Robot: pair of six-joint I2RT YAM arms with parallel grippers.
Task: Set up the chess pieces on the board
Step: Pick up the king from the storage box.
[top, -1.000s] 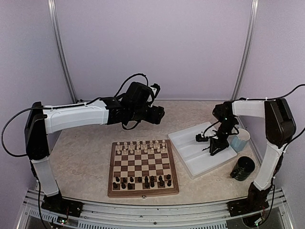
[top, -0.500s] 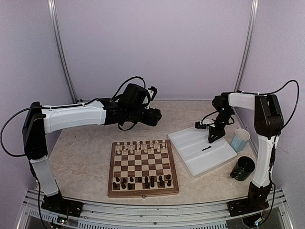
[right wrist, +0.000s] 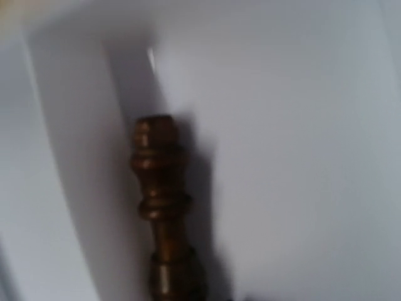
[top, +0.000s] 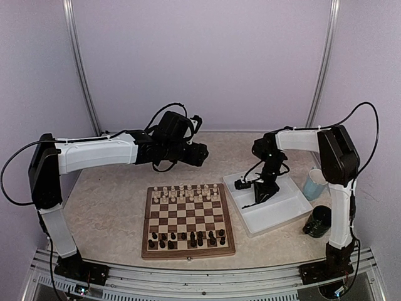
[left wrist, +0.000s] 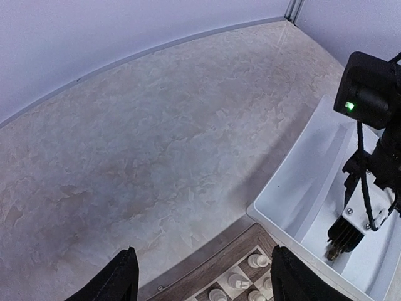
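The board (top: 188, 253) lies in the middle of the table, with pale chess pieces (top: 185, 193) along its far rows and dark ones (top: 188, 238) along its near rows. My left gripper (top: 202, 152) hovers open above the table beyond the board's far edge; in the left wrist view its fingertips (left wrist: 128, 263) flank the board's far right corner and a few pale pieces (left wrist: 258, 259). My right gripper (top: 258, 202) hangs over the white tray (top: 282, 213), shut on a dark brown turned piece (right wrist: 160, 200) that sticks out sideways toward the board, nearly flat over the tray floor. Its own fingers are hidden in the right wrist view.
The white tray's left rim (left wrist: 294, 188) lies close to the board's right side. A pale blue cup (top: 315, 184) and a black cup (top: 319, 219) stand right of the tray. Purple walls enclose the back and sides.
My right gripper has swung left across the tray toward the board side. My left gripper has drifted slightly left and back, still open.
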